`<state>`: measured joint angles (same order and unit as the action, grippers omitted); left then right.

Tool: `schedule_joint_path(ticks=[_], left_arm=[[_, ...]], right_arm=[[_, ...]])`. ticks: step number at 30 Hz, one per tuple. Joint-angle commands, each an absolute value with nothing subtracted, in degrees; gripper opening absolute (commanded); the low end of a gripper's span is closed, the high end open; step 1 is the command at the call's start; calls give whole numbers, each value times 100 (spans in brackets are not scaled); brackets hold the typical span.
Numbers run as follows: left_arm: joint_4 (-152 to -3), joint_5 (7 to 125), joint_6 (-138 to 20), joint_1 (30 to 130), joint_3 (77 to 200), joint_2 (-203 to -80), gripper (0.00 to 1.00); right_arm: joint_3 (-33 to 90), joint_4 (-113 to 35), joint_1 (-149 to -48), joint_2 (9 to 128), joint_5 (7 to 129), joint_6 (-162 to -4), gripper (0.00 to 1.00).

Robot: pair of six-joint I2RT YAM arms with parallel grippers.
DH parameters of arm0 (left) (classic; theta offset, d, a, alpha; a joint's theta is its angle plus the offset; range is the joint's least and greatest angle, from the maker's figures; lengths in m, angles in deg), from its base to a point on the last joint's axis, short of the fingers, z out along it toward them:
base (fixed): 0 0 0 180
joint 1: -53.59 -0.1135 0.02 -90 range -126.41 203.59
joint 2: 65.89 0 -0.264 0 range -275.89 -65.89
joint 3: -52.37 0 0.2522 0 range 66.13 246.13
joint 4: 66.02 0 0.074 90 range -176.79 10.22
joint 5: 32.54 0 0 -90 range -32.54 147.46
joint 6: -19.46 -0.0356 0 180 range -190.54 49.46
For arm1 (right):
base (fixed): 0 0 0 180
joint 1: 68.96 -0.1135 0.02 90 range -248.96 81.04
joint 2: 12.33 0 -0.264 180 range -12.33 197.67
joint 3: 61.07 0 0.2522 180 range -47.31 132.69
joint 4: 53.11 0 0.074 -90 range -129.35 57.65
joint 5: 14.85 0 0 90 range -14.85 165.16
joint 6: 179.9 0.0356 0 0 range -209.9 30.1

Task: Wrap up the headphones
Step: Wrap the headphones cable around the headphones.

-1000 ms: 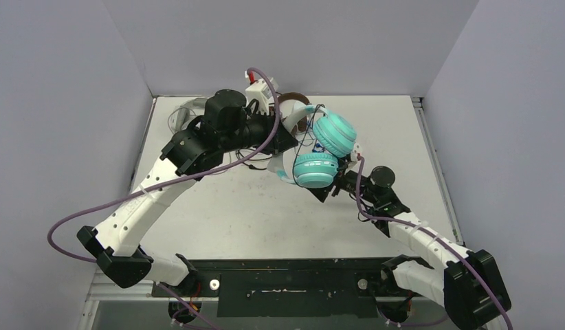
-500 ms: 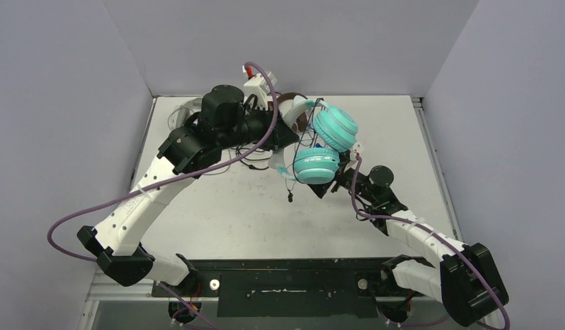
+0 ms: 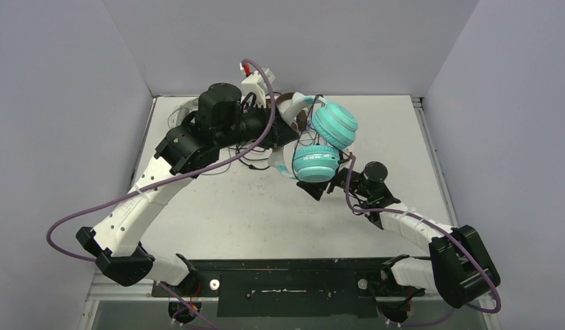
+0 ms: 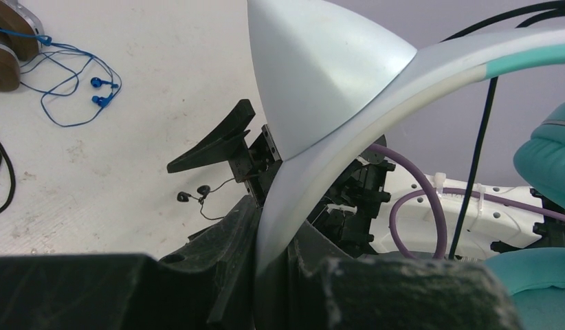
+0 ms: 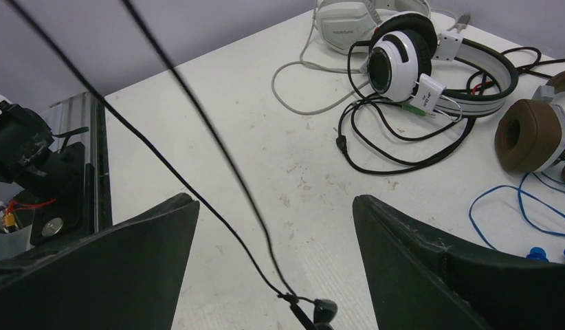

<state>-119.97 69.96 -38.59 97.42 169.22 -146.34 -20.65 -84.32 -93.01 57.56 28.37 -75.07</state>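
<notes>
Headphones hanging above the far middle of the worktop, one arm gripping and one open.
You are looking at the light teal headphones (image 3: 324, 141) hanging clear of the worktop (image 3: 231, 213), near the middle of its far edge. Your left gripper (image 4: 273, 234) is clenching their white band (image 4: 348, 117), jaws pinched tight on it, and the ear cups are drooping to its right. Your right gripper (image 5: 276, 227) is hovering just below the lower cup, on the side of the near edge, its fingers spread wide and grasping nothing. A thin black cable (image 5: 197, 124) is dangling between them. Toward the far left corner, the black-and-white headset (image 5: 410, 58), the pale grey headset (image 5: 348, 17) and the brown headset (image 5: 530, 134) with blue earbuds beside it are lying close together on the worktop.
</notes>
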Motion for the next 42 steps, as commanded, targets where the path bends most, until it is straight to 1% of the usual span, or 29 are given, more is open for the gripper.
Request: schedule_joint_path(ticks=[1, 3, 5, 8, 10, 12, 14, 15, 20, 24, 27, 31, 36, 40, 42], left_arm=[[-11573, 7142, -3646, 9730, 17342, -14482, 0], [-11552, 7144, -3628, 9732, 17344, -14475, 0], [-11547, 7153, -3623, 9735, 17352, -14482, 0], [-11577, 7083, -3618, 9723, 17357, -14474, 0], [-11617, 6947, -3590, 9698, 17362, -14462, 0], [-11630, 6823, -3513, 9602, 17305, -14432, 0], [-11601, 6819, -3440, 9452, 17201, -14405, 0], [-11600, 6831, -3394, 9349, 17151, -14408, 0], [-11447, 7035, -3238, 8726, 16810, -14439, 0], [-11172, 6780, -3136, 8382, 16430, -14404, 0], [-10911, 6515, -2952, 8229, 16010, -14403, 0], [-10818, 5546, -2776, 8224, 15516, -14371, 0], [-11122, 4379, -2671, 8292, 15287, -14518, 0], [-11679, 2865, -2785, 8511, 15250, -14771, 0], [-12046, 2076, -2760, 8706, 15262, -14943, 0]], right_arm=[[-1801, -8943, -9304, 5796, 2585, -7542, 80], [-1769, -8936, -9299, 5847, 2594, -7545, 72], [-1738, -8935, -9300, 5896, 2575, -7533, 60], [-1733, -9007, -9307, 5955, 2480, -7446, 32], [-1766, -9070, -9309, 5986, 2398, -7347, 16], [-1844, -9108, -9332, 5980, 2305, -7207, 8], [-1976, -9118, -9412, 5891, 2282, -7124, 1], [-2058, -9055, -9470, 5816, 2304, -7116, 0], [-2386, -8388, -9959, 5020, 2583, -7171, 0], [-2531, -7748, -10570, 4331, 2909, -7118, 0], [-2512, -7316, -10900, 4024, 2969, -6961, 0], [-2273, -6485, -11240, 3671, 3233, -6989, 0], [-1613, -5306, -11404, 3704, 3175, -7366, 0], [-983, -4527, -11405, 3752, 3218, -7810, 0], [-636, -4037, -11398, 3823, 3483, -8077, 0]])
